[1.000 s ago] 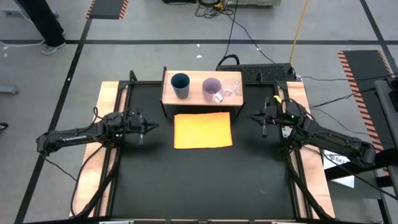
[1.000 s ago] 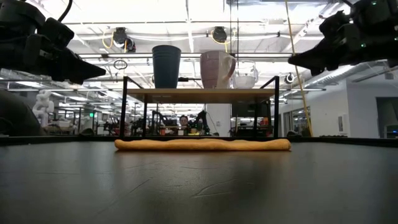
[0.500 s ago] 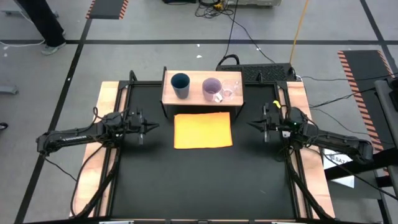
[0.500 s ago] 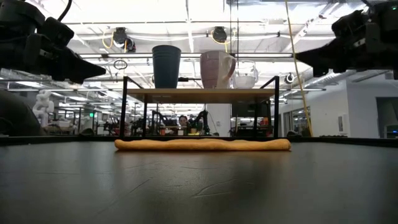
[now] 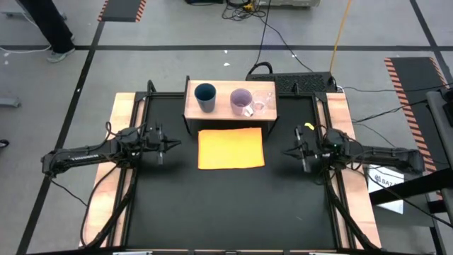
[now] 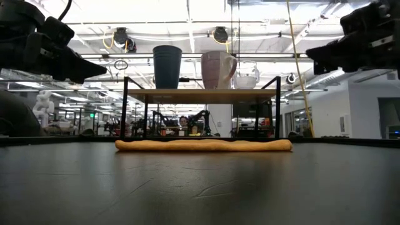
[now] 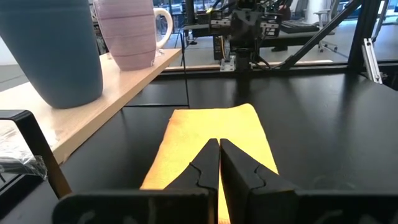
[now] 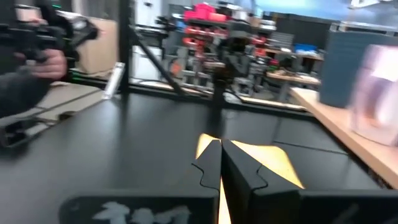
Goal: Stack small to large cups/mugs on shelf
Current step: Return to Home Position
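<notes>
The light wooden shelf [image 5: 219,110] stands at the table's far middle. On it, in a row and upright on their bases, stand the dark blue tumbler [image 5: 205,95], the lilac mug [image 5: 241,101] and the clear cup [image 5: 263,101]; they also show in the low view, tumbler [image 6: 167,65], mug [image 6: 217,69], clear cup [image 6: 246,78]. My left gripper [image 5: 175,144] is shut and empty, left of the orange sheet [image 5: 231,147]. My right gripper [image 5: 287,151] is shut and empty, right of the sheet. Both hang above the table.
The flat orange sheet lies on the black table just in front of the shelf, between the two grippers. Wooden borders run along the table's left and right sides [image 5: 124,113]. A person's hand [image 8: 37,65] shows beyond the table in the right wrist view.
My right gripper has gone toward the table's near edge, staying shut and pointing toward the table's left. The cups and the left arm have kept still.
</notes>
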Controlling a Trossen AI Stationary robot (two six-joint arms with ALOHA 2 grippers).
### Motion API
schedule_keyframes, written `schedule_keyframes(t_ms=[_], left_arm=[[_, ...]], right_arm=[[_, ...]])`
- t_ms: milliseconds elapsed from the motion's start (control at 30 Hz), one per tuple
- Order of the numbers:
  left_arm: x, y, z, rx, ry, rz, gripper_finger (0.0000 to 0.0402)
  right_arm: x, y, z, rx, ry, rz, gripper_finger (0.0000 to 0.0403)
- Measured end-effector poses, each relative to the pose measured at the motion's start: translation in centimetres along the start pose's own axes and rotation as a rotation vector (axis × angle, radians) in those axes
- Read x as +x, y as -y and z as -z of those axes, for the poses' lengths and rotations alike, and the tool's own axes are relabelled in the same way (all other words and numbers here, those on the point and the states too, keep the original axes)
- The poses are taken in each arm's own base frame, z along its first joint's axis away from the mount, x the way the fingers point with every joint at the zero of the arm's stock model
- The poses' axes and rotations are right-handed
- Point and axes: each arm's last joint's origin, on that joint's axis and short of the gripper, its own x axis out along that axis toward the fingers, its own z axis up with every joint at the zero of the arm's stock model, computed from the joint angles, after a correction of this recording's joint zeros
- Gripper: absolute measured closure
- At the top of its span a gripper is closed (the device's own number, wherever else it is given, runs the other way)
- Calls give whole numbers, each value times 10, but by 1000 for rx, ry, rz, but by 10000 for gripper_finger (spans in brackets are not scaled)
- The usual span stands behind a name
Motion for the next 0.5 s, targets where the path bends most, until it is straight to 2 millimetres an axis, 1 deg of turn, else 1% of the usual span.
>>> schedule_keyframes(t_ms=[167,233,500], left_arm=[[0,0,0,-22,0,0,385],[0,0,0,-28,3,11,385],[-1,13,-10,35,120,294,385]], right_arm=[[2,-10,-5,-17,54,-91,403],[3,-13,-7,-20,64,-95,403],[7,-26,-5,8,34,-74,403]])
